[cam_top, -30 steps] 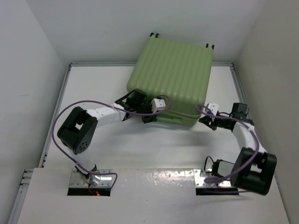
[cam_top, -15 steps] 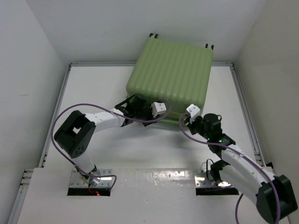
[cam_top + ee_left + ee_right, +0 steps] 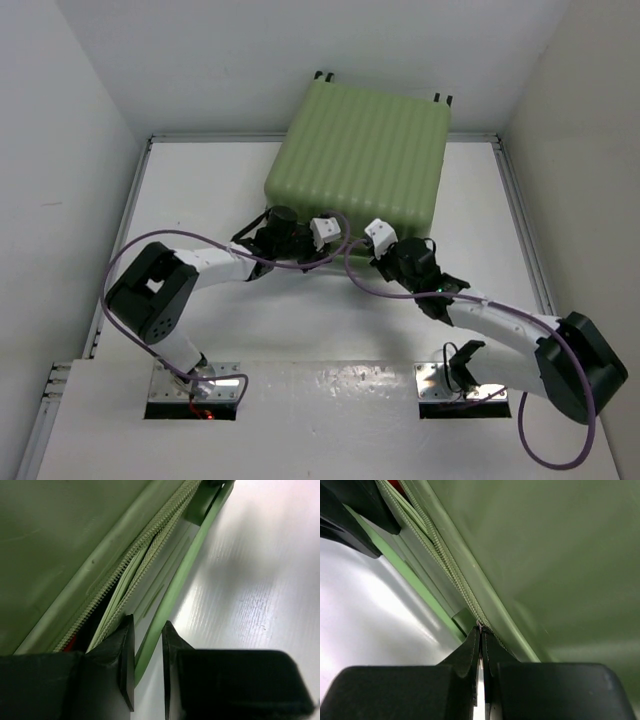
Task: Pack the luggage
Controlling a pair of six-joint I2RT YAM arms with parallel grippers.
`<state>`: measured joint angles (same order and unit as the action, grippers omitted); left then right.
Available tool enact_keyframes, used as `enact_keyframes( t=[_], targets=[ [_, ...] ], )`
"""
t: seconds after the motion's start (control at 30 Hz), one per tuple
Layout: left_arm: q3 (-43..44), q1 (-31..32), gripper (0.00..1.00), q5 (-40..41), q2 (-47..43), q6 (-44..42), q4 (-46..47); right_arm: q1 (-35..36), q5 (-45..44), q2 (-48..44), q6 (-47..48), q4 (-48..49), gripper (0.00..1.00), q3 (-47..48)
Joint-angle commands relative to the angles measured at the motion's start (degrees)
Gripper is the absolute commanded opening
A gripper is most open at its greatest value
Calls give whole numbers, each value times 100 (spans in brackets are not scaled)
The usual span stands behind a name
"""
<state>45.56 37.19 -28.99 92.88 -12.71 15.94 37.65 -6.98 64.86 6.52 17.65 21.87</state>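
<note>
The luggage [image 3: 360,150] lay flat at the far middle of the table [image 3: 200,200], ribbed lid nearly down and its wheels pointing to the far wall. Along its near side the zipper [image 3: 455,577] gaped unfastened, leaving a thin slit between the halves. The left claw [image 3: 149,622] sat at the near-left part of that side, its fingers pinching the pale green rim [image 3: 190,560] of the lower shell. Just to its right, the right claw [image 3: 480,630] had its fingers pressed tight together, tips touching the zipper line. Whether they nipped anything there I could not tell.
</note>
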Motion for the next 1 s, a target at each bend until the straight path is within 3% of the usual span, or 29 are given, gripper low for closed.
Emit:
enact_keyframes(
  t=[0.0,0.4,0.53,0.8,0.97],
  targets=[
    [-320,333,0,-1794,-147,2035,-471,690,1841,747,-213,1003,0,449],
    [-487,175,0,-1741,-209,2238,-241,1351,2901,1784,-608,1476,0,1794],
    [-539,-10,0,-1609,-262,2238,-293,1131,3580,1706,-1862,1592,0,1830],
    [-601,-221,0,-1101,-314,2238,-294,762,3924,976,-3979,1768,0,1267],
    [-601,-221,0,-985,-314,2290,-259,1104,3819,1300,-4405,2303,0,1468]
  ],
)
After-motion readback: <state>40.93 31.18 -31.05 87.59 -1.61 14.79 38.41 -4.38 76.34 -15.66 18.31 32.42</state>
